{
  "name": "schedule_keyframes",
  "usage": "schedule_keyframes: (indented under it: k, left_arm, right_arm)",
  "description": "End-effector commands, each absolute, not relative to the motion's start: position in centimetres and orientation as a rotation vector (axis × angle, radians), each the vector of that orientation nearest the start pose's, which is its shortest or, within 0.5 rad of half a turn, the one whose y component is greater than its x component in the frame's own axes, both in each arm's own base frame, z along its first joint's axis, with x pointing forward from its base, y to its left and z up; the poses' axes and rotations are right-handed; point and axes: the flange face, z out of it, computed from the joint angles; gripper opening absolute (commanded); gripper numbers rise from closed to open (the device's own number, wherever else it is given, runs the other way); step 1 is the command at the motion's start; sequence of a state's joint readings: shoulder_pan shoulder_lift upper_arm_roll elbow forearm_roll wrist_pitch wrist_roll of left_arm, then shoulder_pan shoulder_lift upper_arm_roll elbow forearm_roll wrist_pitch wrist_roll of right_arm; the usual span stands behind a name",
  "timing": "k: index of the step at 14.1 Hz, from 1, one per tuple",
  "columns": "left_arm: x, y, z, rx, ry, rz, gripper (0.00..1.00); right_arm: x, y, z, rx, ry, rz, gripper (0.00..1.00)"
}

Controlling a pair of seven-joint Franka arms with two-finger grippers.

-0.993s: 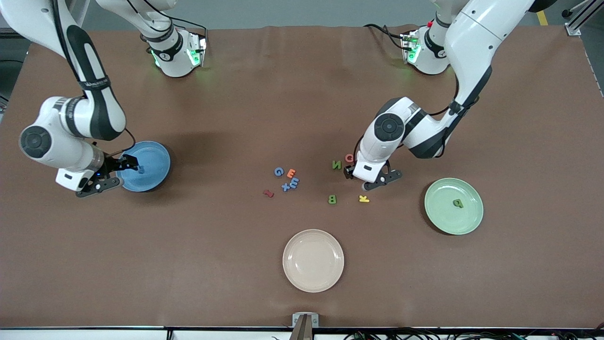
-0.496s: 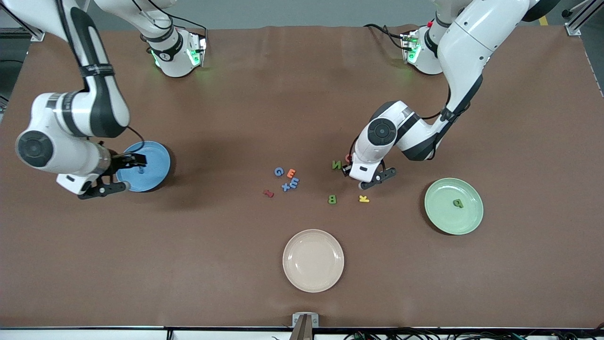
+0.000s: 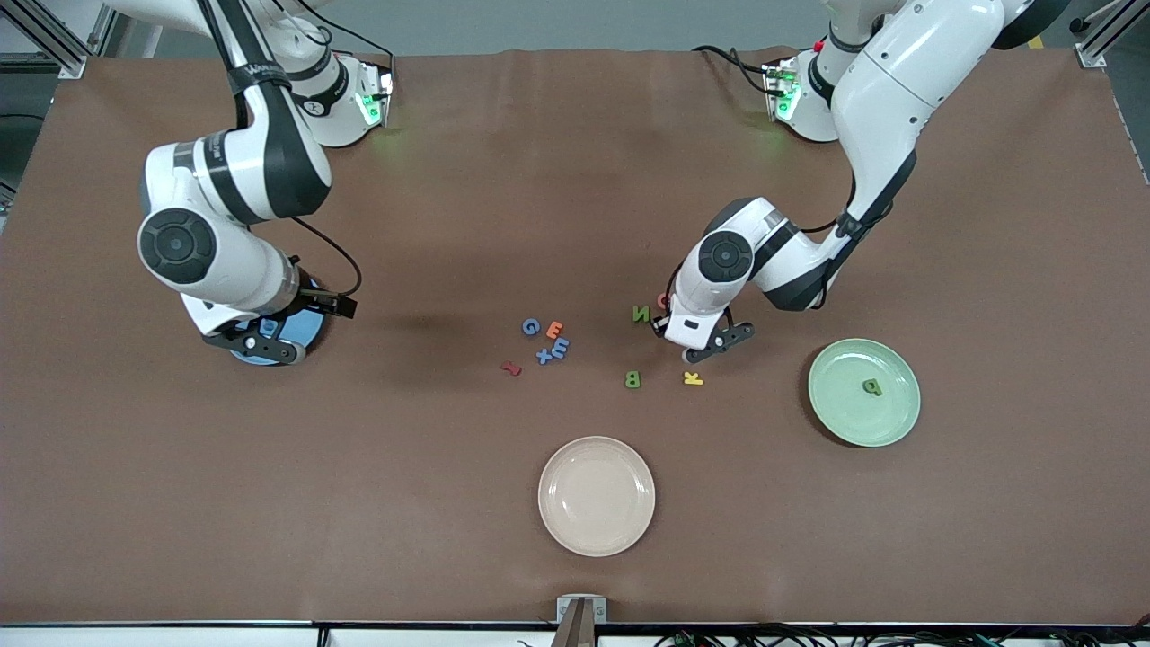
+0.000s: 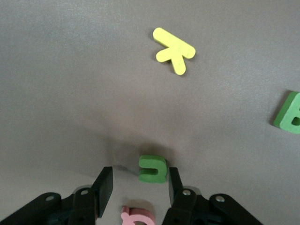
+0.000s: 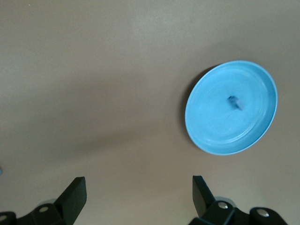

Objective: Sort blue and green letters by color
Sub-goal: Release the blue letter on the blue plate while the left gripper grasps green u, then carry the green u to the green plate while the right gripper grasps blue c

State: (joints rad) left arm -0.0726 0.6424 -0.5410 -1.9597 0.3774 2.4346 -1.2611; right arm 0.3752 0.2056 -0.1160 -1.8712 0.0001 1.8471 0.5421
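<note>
While left gripper [image 4: 138, 180] fingers straddle green U [image 4: 153, 169] | right gripper [image 5: 138, 197] released.

The counter [image 3: 467, 207] was covered in matt brown sheet material. The letters [image 4: 153, 168] appeared as matt foam. A glossy, smooth finish was noted on the blue plate [image 5: 255, 136].

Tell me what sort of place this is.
Most likely a robotics lab bench set up for sorting trials. Two white arms are bolted along a brown-covered table, foam letters lie scattered mid-table, and colour-matched plates wait: blue plate, green plate, cream plate.
</note>
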Motion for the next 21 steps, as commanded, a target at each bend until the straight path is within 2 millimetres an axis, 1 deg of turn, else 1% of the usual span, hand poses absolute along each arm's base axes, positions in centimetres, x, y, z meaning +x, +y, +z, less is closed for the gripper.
schedule_keyframes:
  k: [1, 2, 4, 5, 6, 7, 8, 9, 10, 11, 12, 13, 14, 15, 16, 17, 18, 19, 20, 21]
  left_arm:
    - [50.7, -34.6, 17.9, -3.079, -0.692, 0.115, 0.56]
    - [50.7, -34.6, 17.8, -3.078, -0.692, 0.114, 0.56]
    - [50.6, -34.6, 17.6, -3.076, -0.689, 0.119, 0.54]
    - [50.7, -34.5, 17.6, -3.075, -0.693, 0.119, 0.51]
    - [50.7, -34.5, 17.6, -3.076, -0.691, 0.119, 0.44]
    - [50.8, -34.3, 17.7, -3.075, -0.696, 0.117, 0.33]
    - [50.9, -34.2, 17.8, -3.075, -0.701, 0.114, 0.22]
    - [51.2, -33.8, 17.9, -3.074, -0.708, 0.111, 0.13]
    - [51.4, -33.6, 18.0, -3.075, -0.709, 0.106, 0.07]
    - [51.5, -33.5, 18.3, -3.077, -0.707, 0.099, 0.04]
    - [51.8, -33.3, 18.7, -3.076, -0.709, 0.089, 0.02]
    - [52.4, -32.5, 19.9, -3.071, -0.721, 0.062, 0.02]
    - [53.1, -31.6, 20.7, -3.072, -0.733, 0.039, 0.02]
    - [53.6, -31.2, 22.2, -3.079, -0.721, -0.001, 0.01]
    - [53.8, -30.8, 22.8, -3.068, -0.709, -0.008, 0.01]
    - [54.2, -29.7, 23.3, -3.046, -0.689, 0.001, 0.01]
    - [55.1, -28.0, 24.1, -3.042, -0.652, -0.009, 0.01]
    - [56.1, -25.9, 24.7, -3.048, -0.616, -0.018, 0.01]
    - [57.0, -23.7, 24.9, -3.048, -0.582, -0.018, 0.01]
    - [57.8, -21.6, 25.0, -3.051, -0.531, -0.01, 0.01]
  right_arm:
    - [54.7, 20.0, 38.7, -3.194, 0.481, 0.337, 1.0]
    - [54.0, 22.9, 38.5, -3.194, 0.438, 0.31, 1.0]
    - [53.2, 27.0, 36.8, -3.176, 0.371, 0.266, 1.0]
    - [52.5, 29.5, 35.7, -3.144, 0.467, 0.253, 1.0]
    - [52.3, 31.1, 34.2, -3.122, 0.611, 0.217, 1.0]
    - [52.0, 32.9, 32.7, -3.105, 0.684, 0.179, 1.0]
    - [51.2, 35.3, 31.0, -3.091, 0.725, 0.141, 1.0]
    - [50.7, 36.7, 29.6, -3.067, 0.801, 0.11, 1.0]
    - [50.4, 37.6, 28.3, -3.05, 0.854, 0.091, 1.0]
    - [50.3, 38.2, 27.0, -3.037, 0.891, 0.079, 1.0]
    - [50.3, 38.4, 26.3, -3.03, 0.9, 0.066, 1.0]
    - [49.8, 39.4, 25.4, -3.024, 0.908, 0.056, 1.0]
    - [49.7, 39.7, 24.6, -2.999, 0.979, 0.044, 1.0]
    - [49.6, 40.0, 23.9, -2.985, 1.025, 0.041, 1.0]
    - [49.3, 40.3, 23.1, -2.974, 1.066, 0.038, 1.0]
    - [49.3, 40.6, 22.3, -2.938, 1.142, 0.024, 1.0]
    - [49.1, 41.2, 21.4, -2.898, 1.22, 0.008, 1.0]
    - [48.8, 41.9, 20.2, -2.861, 1.282, -0.013, 1.0]
    - [49.0, 42.3, 19.1, -2.846, 1.321, -0.027, 1.0]
    - [49.3, 42.7, 18.7, -2.841, 1.33, -0.032, 1.0]
